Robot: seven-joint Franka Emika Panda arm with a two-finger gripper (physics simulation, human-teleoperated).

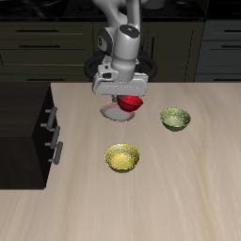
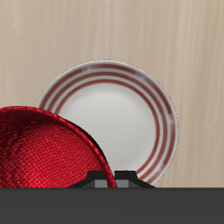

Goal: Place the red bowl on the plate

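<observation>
Red bowl (image 1: 131, 102) hangs off the tabletop in the gripper (image 1: 123, 97), above the plate's right edge, w/ its underside apparently clear of the plate. Gripper is clamped on the bowl's rim; the arm comes down from the tabletop's back edge. In the wrist view the bowl (image 2: 44, 149) fills much of the frame, glossy red w/ a textured inside, and overlaps part of the plate (image 2: 131, 105), which lies flat on the wood, white-grey centre w/ thin red rings near the rim. The plate sits toward the back edge of the tabletop, roughly mid-width. A green bowl (image 1: 175, 119) stands beside the plate, apart from it. A yellow bowl (image 1: 122, 158) stands nearer the front edge, also apart. A dark drawer unit (image 1: 28, 132) w/ metal handles sits along one side edge of the tabletop.
</observation>
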